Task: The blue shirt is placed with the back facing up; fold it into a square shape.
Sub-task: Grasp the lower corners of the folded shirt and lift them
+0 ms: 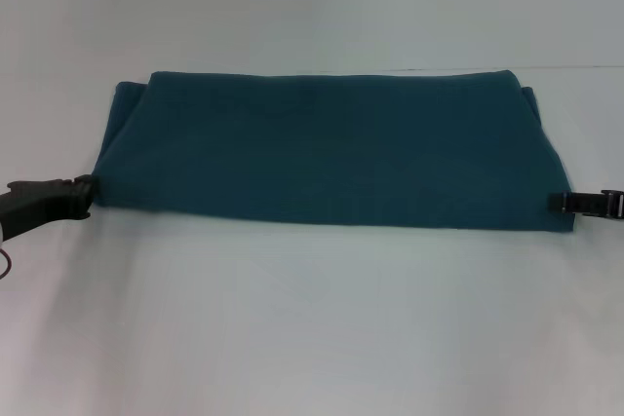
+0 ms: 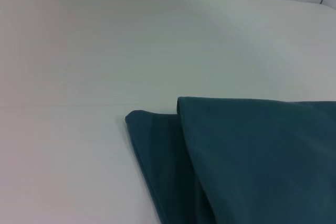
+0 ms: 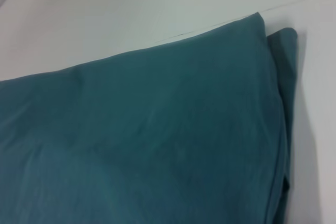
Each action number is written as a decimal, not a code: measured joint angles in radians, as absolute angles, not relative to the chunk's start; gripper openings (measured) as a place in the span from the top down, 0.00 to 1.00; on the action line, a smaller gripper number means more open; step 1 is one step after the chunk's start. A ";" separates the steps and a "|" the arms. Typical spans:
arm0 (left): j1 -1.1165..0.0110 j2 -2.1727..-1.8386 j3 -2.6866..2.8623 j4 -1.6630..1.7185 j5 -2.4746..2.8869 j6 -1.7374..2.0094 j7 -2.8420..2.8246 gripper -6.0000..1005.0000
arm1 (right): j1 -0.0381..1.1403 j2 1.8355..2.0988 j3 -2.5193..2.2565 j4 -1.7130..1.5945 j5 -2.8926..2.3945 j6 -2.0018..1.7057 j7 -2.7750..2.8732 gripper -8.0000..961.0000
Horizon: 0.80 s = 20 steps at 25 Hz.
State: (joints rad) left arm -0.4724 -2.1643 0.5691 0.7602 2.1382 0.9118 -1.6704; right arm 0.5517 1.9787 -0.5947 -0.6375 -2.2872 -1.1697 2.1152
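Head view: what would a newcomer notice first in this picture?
First, the blue shirt, folded into a wide plain band across the middle of the white table. Then the two black tools at its near corners: the left tool touches the left corner, and the right tool sits at the right corner.

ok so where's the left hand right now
In the head view the left hand sits low on the robot's left, at the near left corner of the blue shirt on the white table.
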 joint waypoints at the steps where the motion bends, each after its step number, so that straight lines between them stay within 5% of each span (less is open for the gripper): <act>1: -0.473 -2.164 0.569 0.760 2.138 0.911 -1.670 0.97 | 0.555 1.979 -0.597 -0.632 -2.287 -1.163 2.115 0.24; 8: -0.477 -2.163 0.571 0.758 2.138 0.911 -1.670 0.96 | 0.586 1.987 -0.604 -0.591 -2.284 -1.124 2.114 0.24; 14: -0.476 -2.163 0.571 0.759 2.138 0.912 -1.670 0.95 | 0.592 1.988 -0.620 -0.586 -2.283 -1.142 2.098 0.49; 17: -0.473 -2.163 0.570 0.759 2.138 0.914 -1.670 0.94 | 0.591 1.989 -0.620 -0.586 -2.281 -1.144 2.093 0.71; 20: -0.465 -2.163 0.569 0.760 2.138 0.915 -1.670 0.94 | 0.584 1.989 -0.615 -0.588 -2.281 -1.144 2.089 0.78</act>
State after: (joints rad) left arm -0.4654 -2.1629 0.5690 0.7601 2.1382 0.9147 -1.6704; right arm 0.5835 1.9892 -0.6146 -0.5880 -2.2809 -1.1442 2.0888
